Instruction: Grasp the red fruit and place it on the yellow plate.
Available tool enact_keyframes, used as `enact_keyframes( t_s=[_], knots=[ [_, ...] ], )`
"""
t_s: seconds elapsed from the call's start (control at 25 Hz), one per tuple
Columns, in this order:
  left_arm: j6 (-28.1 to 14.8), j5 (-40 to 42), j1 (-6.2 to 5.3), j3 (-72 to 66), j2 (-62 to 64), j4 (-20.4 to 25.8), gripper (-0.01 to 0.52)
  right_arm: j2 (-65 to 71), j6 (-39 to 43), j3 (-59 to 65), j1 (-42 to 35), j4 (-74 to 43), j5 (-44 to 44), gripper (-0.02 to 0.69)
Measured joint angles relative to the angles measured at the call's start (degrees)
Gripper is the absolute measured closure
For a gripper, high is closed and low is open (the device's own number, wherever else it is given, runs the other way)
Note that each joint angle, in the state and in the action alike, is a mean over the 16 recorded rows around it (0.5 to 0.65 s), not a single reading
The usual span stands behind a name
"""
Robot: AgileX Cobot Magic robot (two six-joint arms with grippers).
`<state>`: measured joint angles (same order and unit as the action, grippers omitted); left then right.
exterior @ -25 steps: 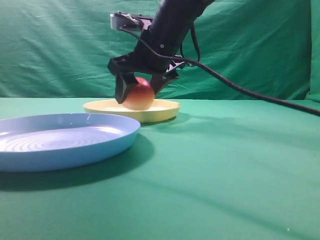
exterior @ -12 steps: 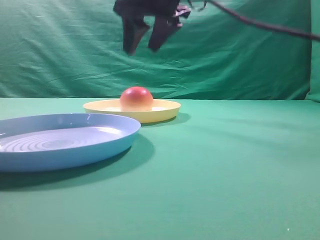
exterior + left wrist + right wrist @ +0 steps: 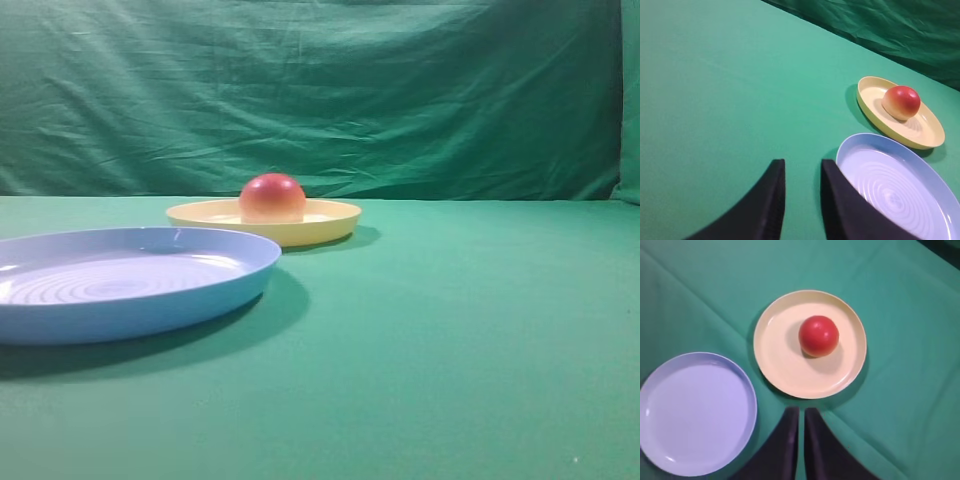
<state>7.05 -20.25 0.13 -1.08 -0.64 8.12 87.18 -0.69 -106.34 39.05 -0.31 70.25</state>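
Green cloth covers the surface (image 3: 470, 330) and hangs behind it. The fruit (image 3: 272, 198) sits on the yellow plate (image 3: 325, 222), a little off its centre, nothing touching it. Just beside lies the blue plate (image 3: 130, 300). High above, the right gripper (image 3: 802, 412) is closed and empty; the left gripper (image 3: 802, 170) hangs nearly closed, a narrow gap between its fingers, holding nothing.
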Motion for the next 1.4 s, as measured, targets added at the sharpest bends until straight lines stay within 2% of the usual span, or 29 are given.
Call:
enact_keyframes(
  t_s=[0.2, 0.52, 0.8, 1.08, 1.4],
  knots=[
    [0.0, 0.0, 0.0, 0.0, 0.0, 0.0, 0.357, -11.9, -0.2, 12.6, 1.4, 0.2, -5.5, 0.665],
    [0.0, 0.0, 0.0, 0.0, 0.0, 0.0, 0.357, -35.8, -0.4, 41.0, 1.9, -0.1, -17.4, 0.665],
    [0.0, 0.0, 0.0, 0.0, 0.0, 0.0, 0.357, -54.5, 0.8, 58.5, 1.9, -0.3, -20.2, 0.665],
    [0.0, 0.0, 0.0, 0.0, 0.0, 0.0, 0.357, -64.0, 2.3, 68.7, 1.6, -1.4, -20.1, 0.665],
    [0.0, 0.0, 0.0, 0.0, 0.0, 0.0, 0.357, -70.0, 2.9, 80.7, -4.3, -3.4, -30.8, 0.665]
  ],
)
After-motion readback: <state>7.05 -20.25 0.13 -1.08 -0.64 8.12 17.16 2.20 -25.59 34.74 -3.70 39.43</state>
